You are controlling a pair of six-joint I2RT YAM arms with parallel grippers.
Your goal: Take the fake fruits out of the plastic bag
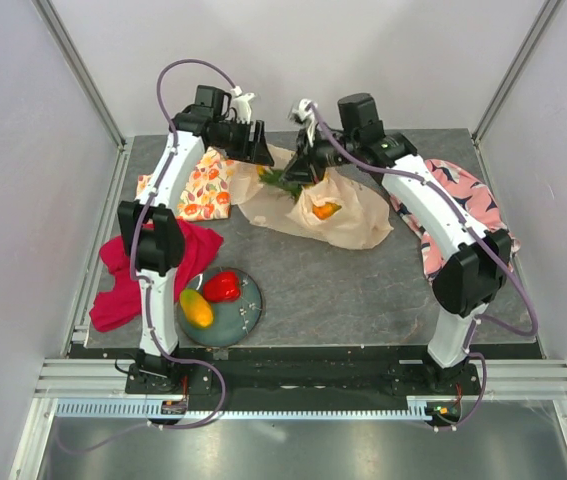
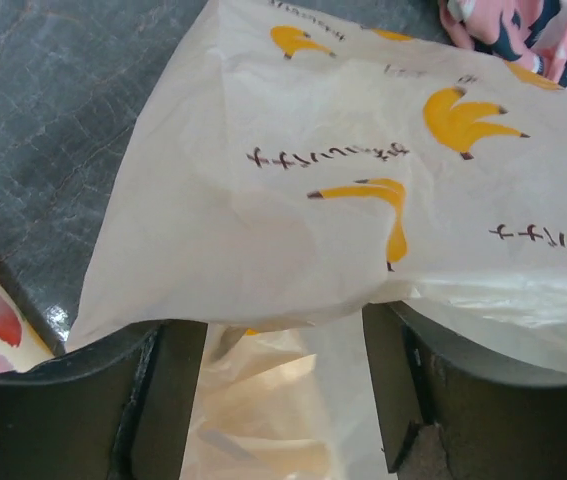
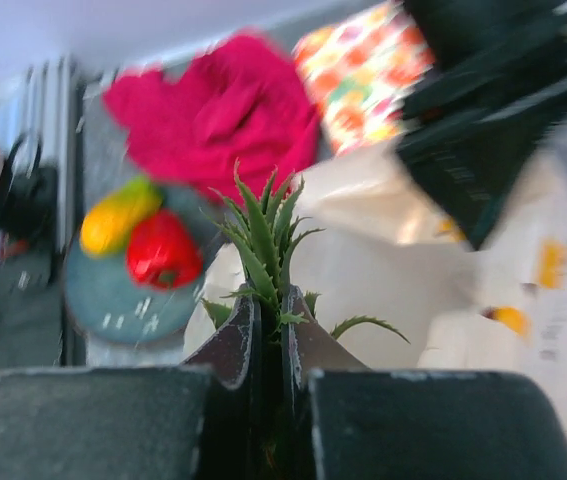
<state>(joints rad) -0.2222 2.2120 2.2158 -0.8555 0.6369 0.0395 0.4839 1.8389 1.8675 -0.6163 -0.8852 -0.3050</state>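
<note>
The cream banana-printed plastic bag [image 1: 348, 225] lies at the table's back middle. My right gripper [image 1: 298, 168] is over its mouth, shut on the green leaves [image 3: 263, 240] of the pineapple; the pineapple's body is hidden. Some leaves show in the top view [image 1: 278, 181]. A yellow-orange fruit [image 1: 325, 210] shows inside the bag. My left gripper [image 1: 253, 150] is at the bag's left edge with its jaws wide apart; the bag film [image 2: 303, 190] drapes over its fingertips [image 2: 168, 385]. A mango [image 1: 196, 308] and a red pepper [image 1: 222, 287] lie on a teal plate [image 1: 246, 318].
A fruit-printed orange-and-white cloth [image 1: 201, 190] lies at back left beside the bag. A crimson cloth [image 1: 123, 275] lies at the left, under the left arm. A pink patterned cloth [image 1: 458, 195] lies at the right edge under the right arm.
</note>
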